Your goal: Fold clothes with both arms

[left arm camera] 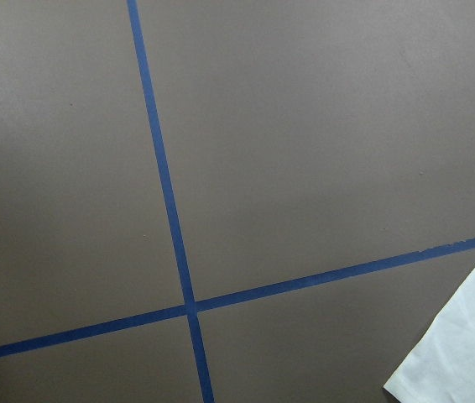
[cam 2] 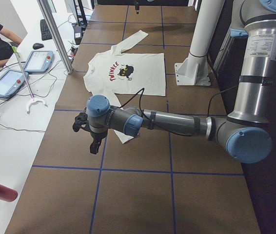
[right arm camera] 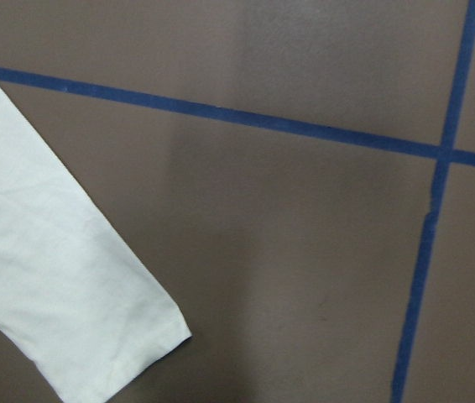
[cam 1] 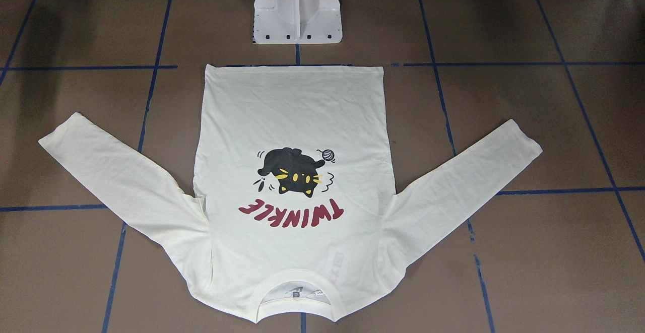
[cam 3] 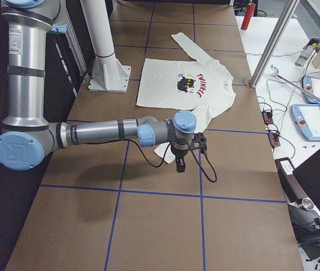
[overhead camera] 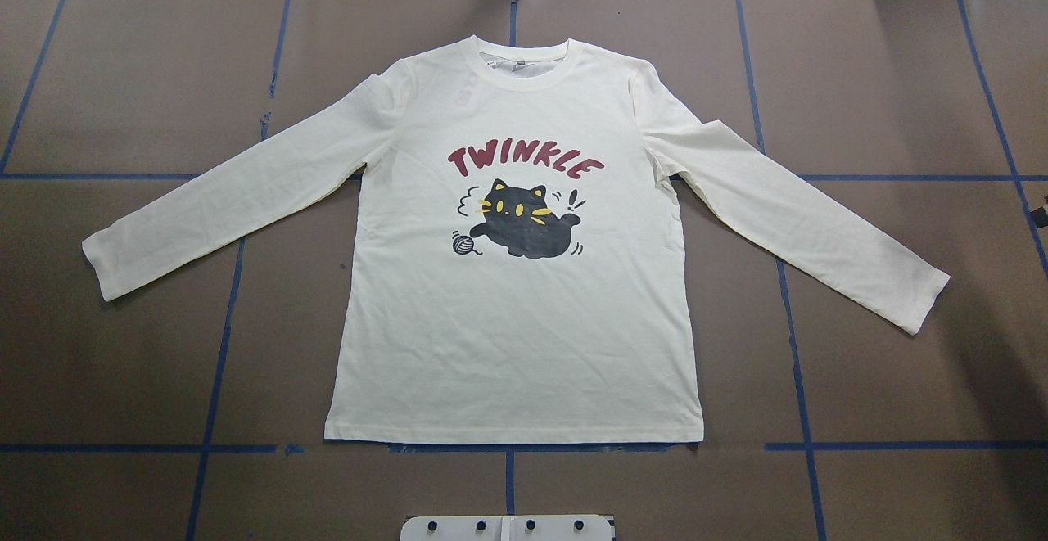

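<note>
A brown table (overhead camera: 123, 361) marked into squares by blue tape lines (overhead camera: 217, 361) fills the scene, with the robot's white pedestal (cam 1: 297, 15) at its edge. A cream long-sleeved shirt (overhead camera: 524, 344) lies flat and face up in the middle, its hem toward the pedestal, its collar on the far side, and both sleeves spread out and angled toward the robot. The print shows a black cat and the red word TWINKLE. The left arm (cam 2: 177, 124) has its upper part upright and its forearm stretched level over the table, and the left gripper (cam 2: 95, 144) points down above the bare surface just beyond the left sleeve cuff (overhead camera: 102, 267), not touching the cloth. The right arm (cam 3: 103, 132) has the same pose on the other side, forearm level, with the right gripper (cam 3: 181, 164) hanging tip-down near the right sleeve cuff (overhead camera: 925, 304). Each wrist view shows only a corner of pale sleeve and the taped table, no fingers. Both grippers appear only in the side views, so I cannot tell whether their fingers are spread or pressed together.
</note>
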`<control>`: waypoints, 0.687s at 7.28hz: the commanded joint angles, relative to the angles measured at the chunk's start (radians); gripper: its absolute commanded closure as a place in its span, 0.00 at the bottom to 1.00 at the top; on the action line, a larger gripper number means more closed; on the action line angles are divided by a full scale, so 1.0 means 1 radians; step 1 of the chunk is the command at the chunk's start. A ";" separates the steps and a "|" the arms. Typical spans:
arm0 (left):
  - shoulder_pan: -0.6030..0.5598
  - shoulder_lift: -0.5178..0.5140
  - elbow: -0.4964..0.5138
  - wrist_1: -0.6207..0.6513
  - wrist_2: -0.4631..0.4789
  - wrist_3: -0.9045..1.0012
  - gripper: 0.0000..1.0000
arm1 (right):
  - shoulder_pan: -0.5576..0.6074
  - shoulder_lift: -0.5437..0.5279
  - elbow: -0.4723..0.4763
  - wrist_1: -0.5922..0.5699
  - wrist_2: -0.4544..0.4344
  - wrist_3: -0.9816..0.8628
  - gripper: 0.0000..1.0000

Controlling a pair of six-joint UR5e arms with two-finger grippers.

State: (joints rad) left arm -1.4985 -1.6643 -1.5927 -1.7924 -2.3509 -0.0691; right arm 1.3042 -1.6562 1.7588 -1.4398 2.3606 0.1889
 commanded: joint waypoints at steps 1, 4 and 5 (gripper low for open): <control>0.009 0.000 -0.006 -0.004 0.025 0.002 0.00 | -0.133 -0.001 -0.034 0.102 -0.009 0.208 0.00; 0.023 0.005 0.034 -0.130 -0.002 0.000 0.00 | -0.206 -0.001 -0.136 0.339 -0.036 0.499 0.01; 0.024 0.006 0.043 -0.145 -0.002 0.002 0.00 | -0.212 0.001 -0.136 0.351 -0.037 0.579 0.09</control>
State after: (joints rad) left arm -1.4802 -1.6601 -1.5686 -1.8943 -2.3498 -0.0676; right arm 1.1096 -1.6561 1.6332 -1.1365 2.3295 0.6404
